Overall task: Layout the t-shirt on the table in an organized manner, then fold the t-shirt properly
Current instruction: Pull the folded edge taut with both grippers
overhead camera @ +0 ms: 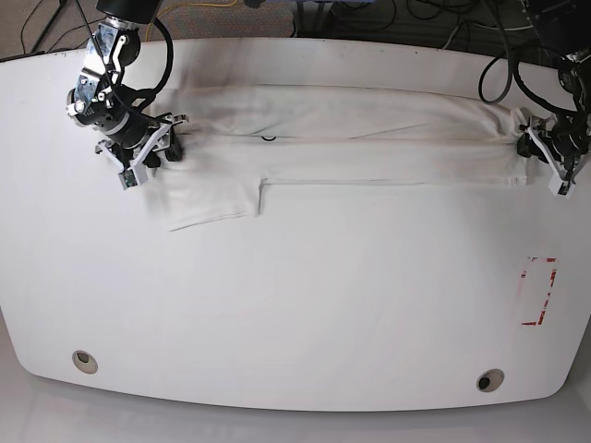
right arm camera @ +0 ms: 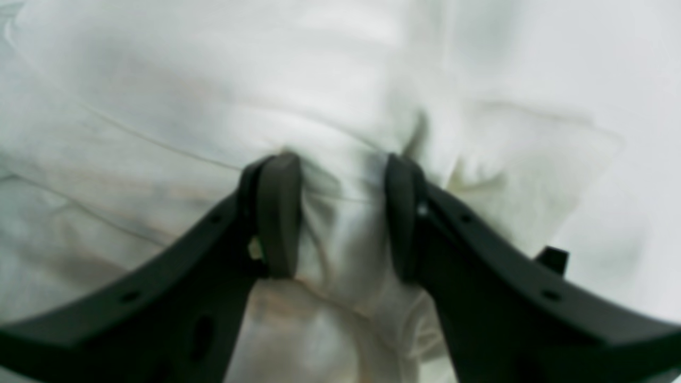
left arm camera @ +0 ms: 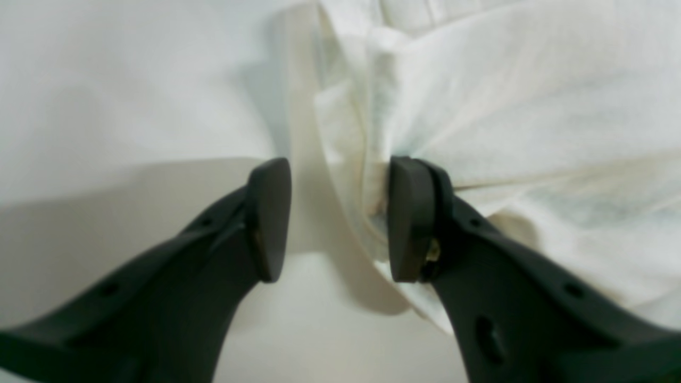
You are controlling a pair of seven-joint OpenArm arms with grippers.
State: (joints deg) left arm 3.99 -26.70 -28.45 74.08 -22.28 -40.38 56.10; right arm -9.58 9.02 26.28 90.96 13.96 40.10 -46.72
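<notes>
While stretched flat, t-shirt [overhead camera: 369,138] runs left–right, sleeve [overhead camera: 211,201] toward camera.

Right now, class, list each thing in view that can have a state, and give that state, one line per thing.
t-shirt: folded lengthwise into a long band, flat on the table, one sleeve sticking out.
left gripper: open, fingers straddling the shirt's edge.
right gripper: fingers around a bunched fold of shirt.
table: bearing the shirt.

Bright even light, soft wrist-view blur, faint shadows
</notes>
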